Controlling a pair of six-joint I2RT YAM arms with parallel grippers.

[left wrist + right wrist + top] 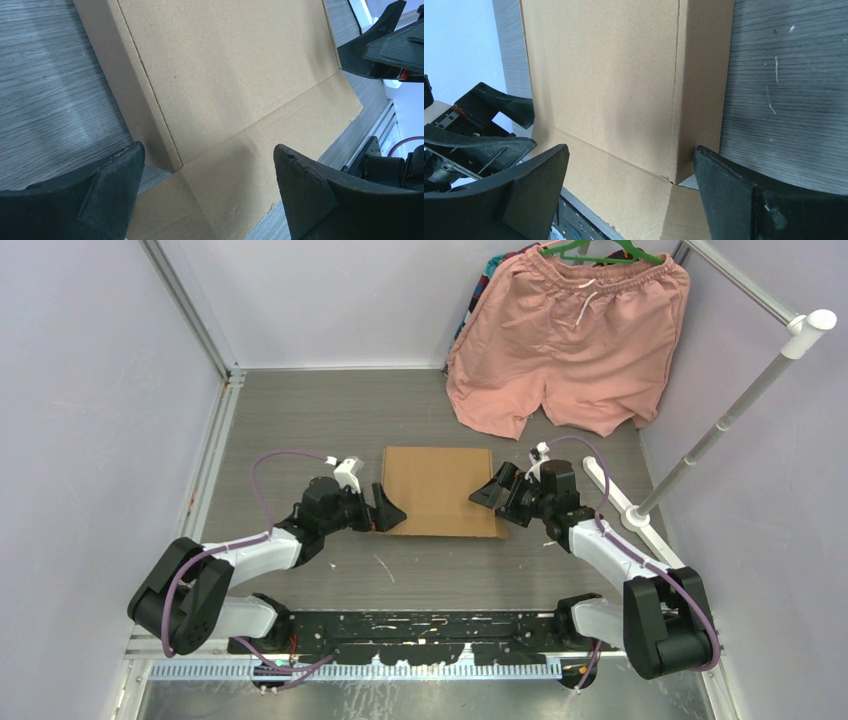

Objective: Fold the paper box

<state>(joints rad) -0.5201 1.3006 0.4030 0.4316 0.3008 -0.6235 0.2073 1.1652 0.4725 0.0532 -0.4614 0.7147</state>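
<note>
The paper box [437,490] is a flat brown cardboard shape lying in the middle of the grey table, with a front flap spread toward the arms. My left gripper [388,510] stands open at its near left corner. My right gripper [487,492] stands open at its near right edge. In the left wrist view the box [230,75] shows a folded side wall and the front flap below the open left gripper [209,175]. The right wrist view shows the box [614,85] with its right wall and corner notch under the open right gripper [631,172]. Neither gripper holds anything.
Pink shorts [570,340] hang on a green hanger at the back right. A white rack pole [740,400] slants down to a base bar [620,500] just right of the right arm. Pale walls and a metal frame post [215,440] bound the table.
</note>
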